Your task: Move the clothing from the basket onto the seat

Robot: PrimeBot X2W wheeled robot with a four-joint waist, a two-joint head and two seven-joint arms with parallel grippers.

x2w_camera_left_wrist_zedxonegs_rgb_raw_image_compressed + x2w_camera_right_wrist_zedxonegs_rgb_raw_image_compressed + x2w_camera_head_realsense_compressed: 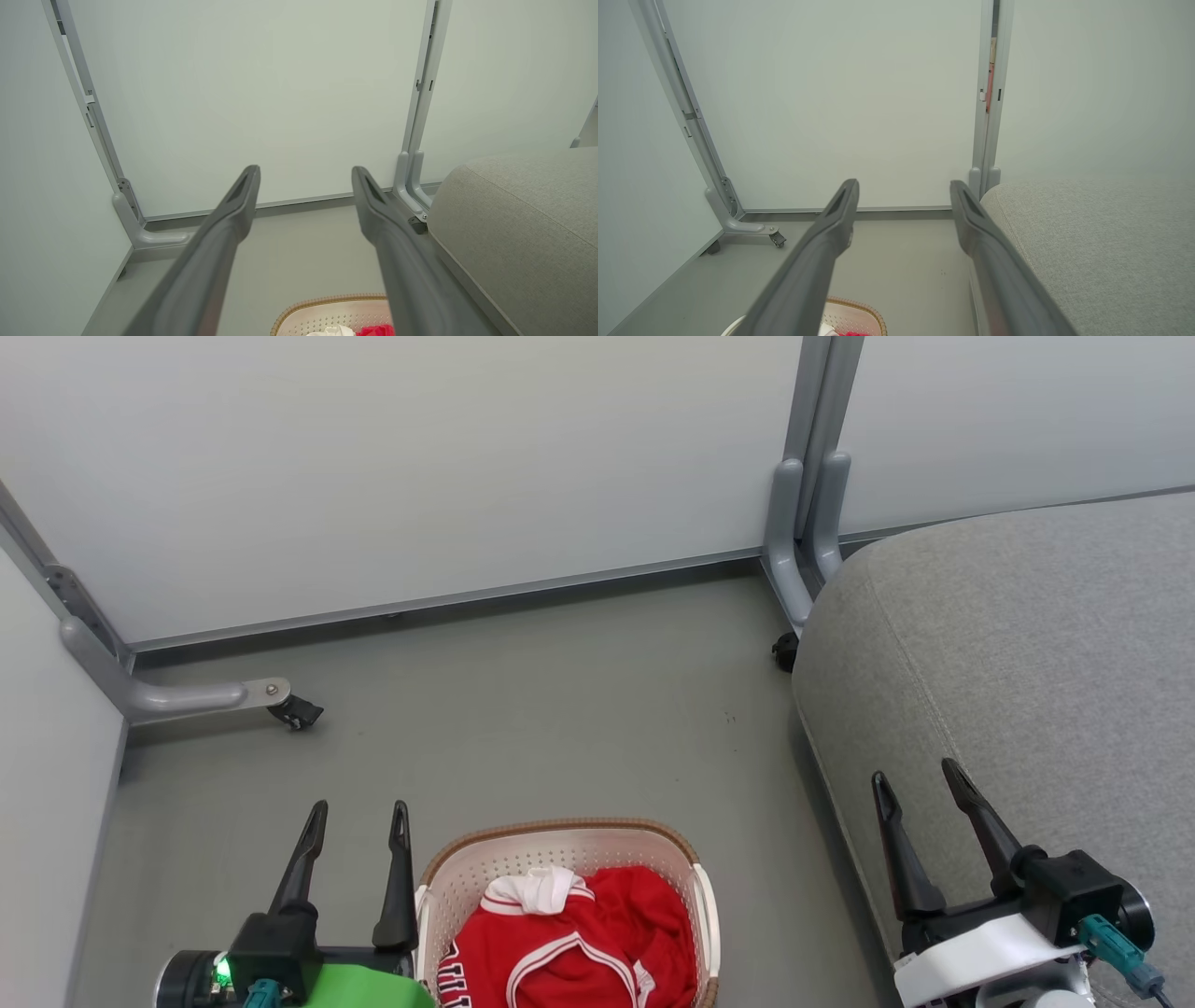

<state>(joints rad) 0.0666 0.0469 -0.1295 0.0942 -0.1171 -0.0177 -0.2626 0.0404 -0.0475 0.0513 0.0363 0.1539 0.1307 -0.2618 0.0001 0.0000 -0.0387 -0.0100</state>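
The red jersey (pixel 597 933) with white trim lies crumpled inside the cream basket (pixel 560 845), which stands on the floor at the bottom middle of the head view. My left gripper (pixel 359 814) is open just left of the basket, holding nothing. The grey seat (pixel 1008 644) fills the right side. My right gripper (pixel 920 779) hangs open over the seat's front left edge, empty. In the left wrist view the basket rim (pixel 327 301) and a bit of the jersey (pixel 376 330) peek between my open fingers, with the seat (pixel 523 233) to the right.
White partition panels on grey wheeled feet (pixel 187 695) close off the back and left. A grey post foot (pixel 803 541) stands by the seat's far corner. Bare grey floor (pixel 560 709) lies between the basket and the panels.
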